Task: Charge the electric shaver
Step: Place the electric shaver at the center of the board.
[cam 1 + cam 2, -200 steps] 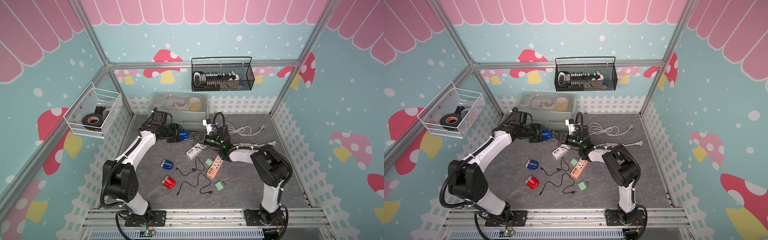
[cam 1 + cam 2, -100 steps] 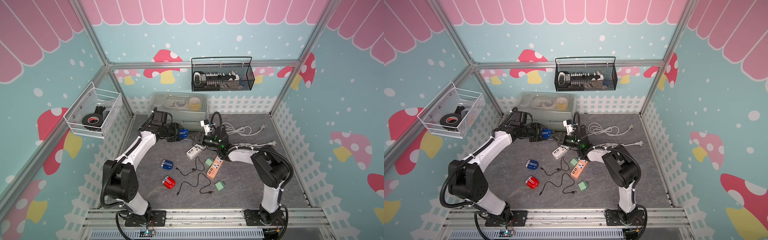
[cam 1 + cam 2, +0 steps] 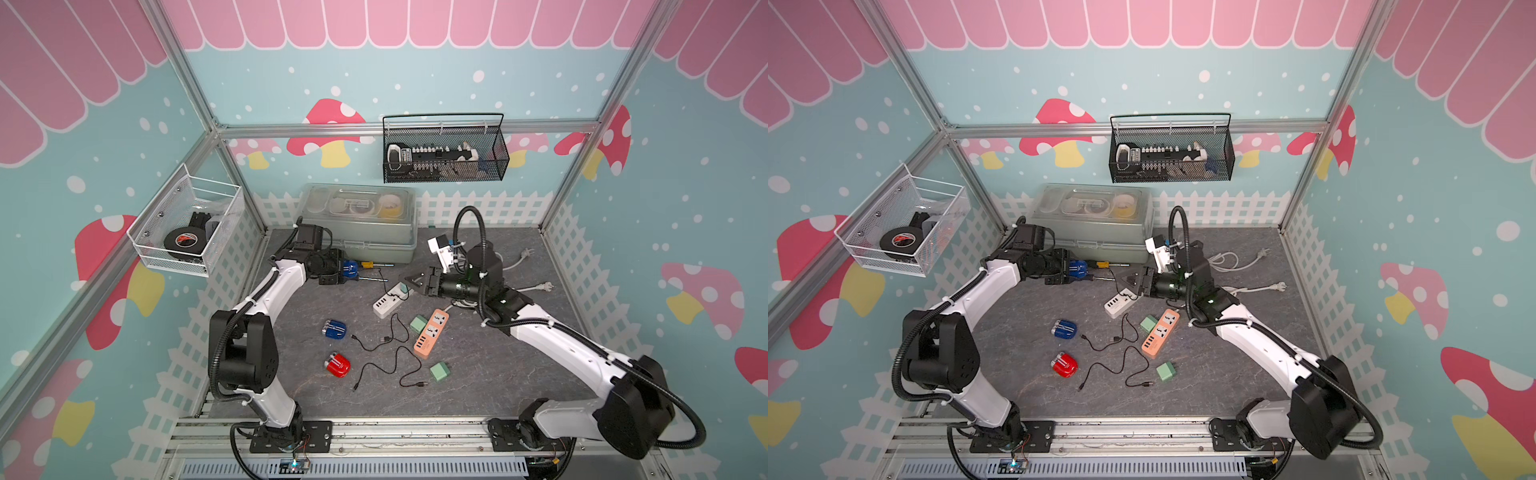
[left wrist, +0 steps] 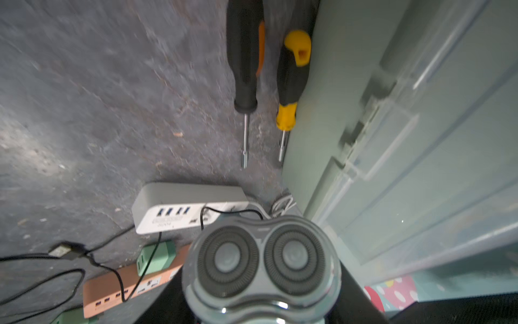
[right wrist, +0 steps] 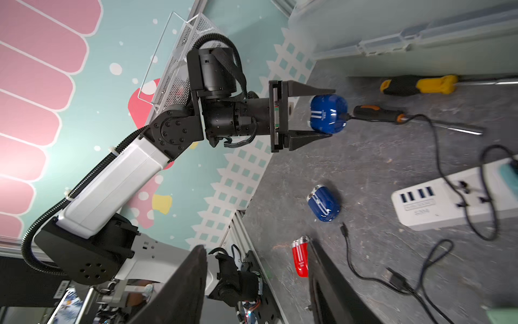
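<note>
Blue shaver [image 5: 328, 113] clamped, left gripper [image 5: 332, 113] tilted down

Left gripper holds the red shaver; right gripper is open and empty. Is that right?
No. The left gripper holds a blue shaver, not the red one; the red shaver lies on the table. The right wrist view shows it clearly. The right gripper is open and empty, as stated.

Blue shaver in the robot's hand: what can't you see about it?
- Charging port of the blue shaver: too small in both top views; in the right wrist view, the cable end overlaps a screwdriver.
- Its body: left wrist view, behind its own head, cut by the edge.
- Writing on it: right wrist view, too small.
</note>
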